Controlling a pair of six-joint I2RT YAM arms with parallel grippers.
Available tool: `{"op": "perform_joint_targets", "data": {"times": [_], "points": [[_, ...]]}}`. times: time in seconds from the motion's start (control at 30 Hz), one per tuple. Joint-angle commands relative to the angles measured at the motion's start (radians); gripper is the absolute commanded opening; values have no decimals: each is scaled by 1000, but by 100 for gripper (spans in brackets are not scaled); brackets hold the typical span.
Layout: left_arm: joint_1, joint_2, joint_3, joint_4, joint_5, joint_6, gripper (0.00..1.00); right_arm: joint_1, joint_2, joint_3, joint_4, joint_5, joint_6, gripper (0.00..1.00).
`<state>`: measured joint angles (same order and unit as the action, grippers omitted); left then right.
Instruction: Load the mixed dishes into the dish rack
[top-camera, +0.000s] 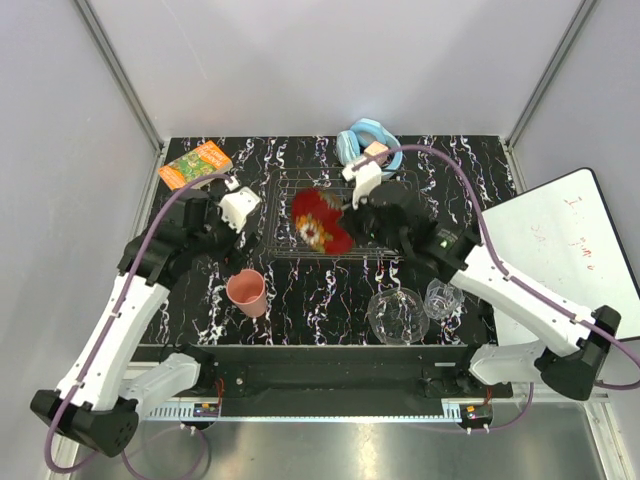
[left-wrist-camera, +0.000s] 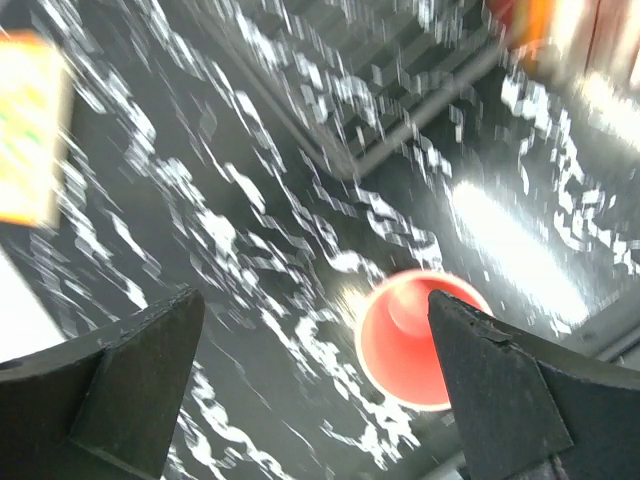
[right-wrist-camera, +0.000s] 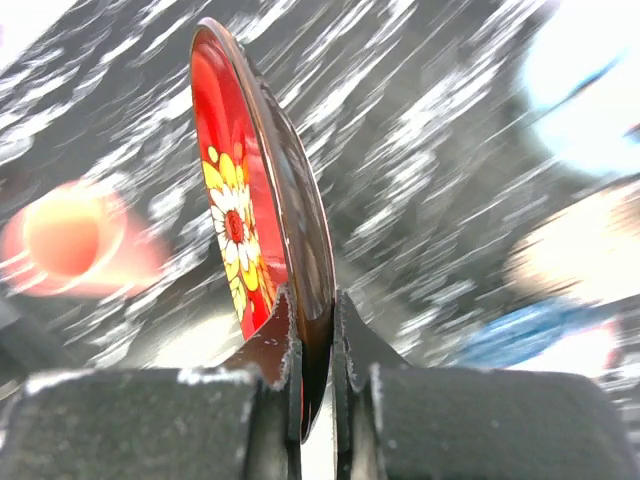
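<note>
Black marbled counter (top-camera: 330, 285) carries the dish rack (top-camera: 283, 240) at its middle. The right claw (right-wrist-camera: 315, 310) is clamped on the rim of the red floral plate (right-wrist-camera: 235, 200), holding it on edge over the rack, likely so it can slot upright between the wires. The left claw (left-wrist-camera: 312, 305) hangs wide apart and empty, pointed toward the pink plastic cup (left-wrist-camera: 400, 345) on the counter near the rack, probably its next pick.
</note>
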<state>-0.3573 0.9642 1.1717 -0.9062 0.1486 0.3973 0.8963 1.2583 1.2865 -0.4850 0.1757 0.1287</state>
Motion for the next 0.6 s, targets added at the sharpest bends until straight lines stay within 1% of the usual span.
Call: {"op": "perform_joint_targets", "data": {"times": [0.0,0.03,0.1,0.13,0.17,0.2,0.3,0.4,0.57], "points": [[58,-1,-69,38,81,-46,99,4,108,160,78,364,-501,0],[67,-2,-76,41,89,-51,99,4,121,151,208,425,-702,0],[86,-2,-105,58,100,-60,99,4,136,58,371,443,-948,0],[92,-2,-115,64,106,-58,99,1,142,10,560,429,-1195,0],[107,-2,-133,76,117,-61,99,-8,151,-54,630,417,-1300,0],[115,-1,-139,81,123,-64,99,-17,180,-62,670,404,-1405,0],[141,7,-152,89,146,-67,99,-59,237,-42,665,375,-1434,0],[167,13,-156,96,166,-66,99,-105,266,-55,663,337,-1498,0],[193,34,-167,112,183,-71,99,-145,299,-58,652,275,-1514,0]]}}
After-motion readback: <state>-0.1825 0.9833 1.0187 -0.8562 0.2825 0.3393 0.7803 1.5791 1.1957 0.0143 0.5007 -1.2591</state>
